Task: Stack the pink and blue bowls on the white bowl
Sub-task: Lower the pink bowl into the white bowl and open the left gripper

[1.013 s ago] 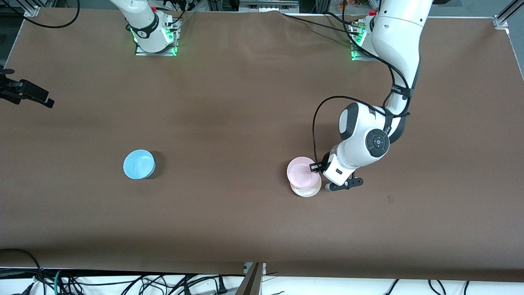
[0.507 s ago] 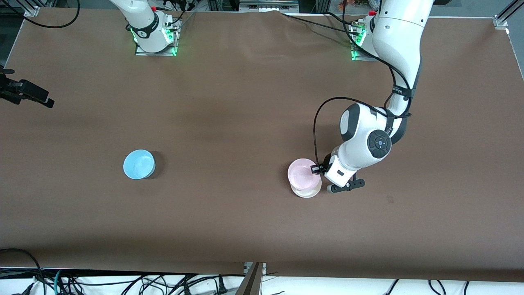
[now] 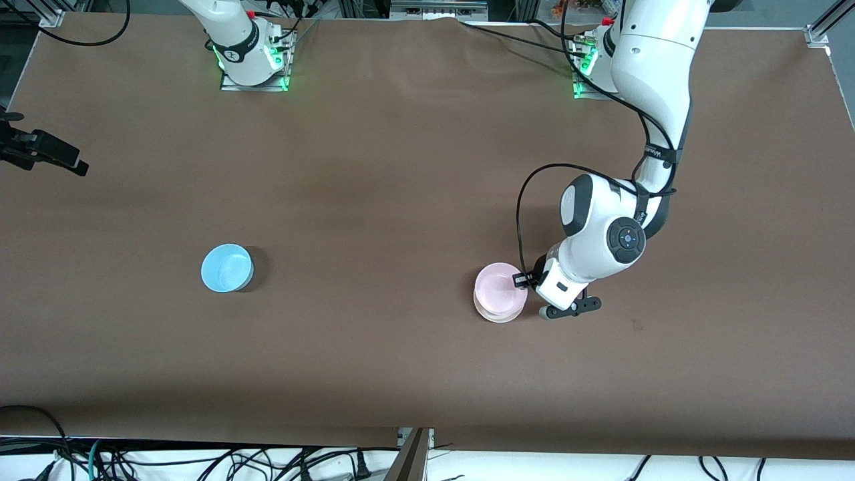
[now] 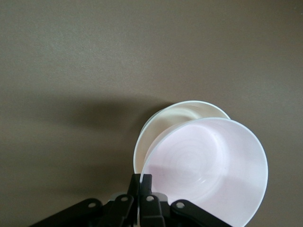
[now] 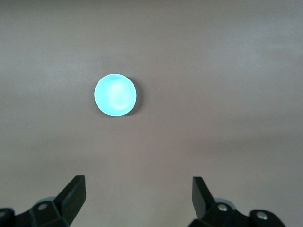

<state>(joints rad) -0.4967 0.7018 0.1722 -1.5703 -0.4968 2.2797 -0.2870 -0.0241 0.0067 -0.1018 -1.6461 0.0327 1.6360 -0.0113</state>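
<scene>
Smooth, slightly glossy plastic pink bowl, white bowl and blue bowl on matt brown table covering.

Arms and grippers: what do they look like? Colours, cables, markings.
Both arms are glossy white with dark grey joint bands. The left arm has a round black cap with a blue dot, a black cable looping along it, and small lettering on a band. Bases stand on metal plates lit green. The left gripper and right gripper have black fingers. Only the right arm's lower part shows.
</scene>
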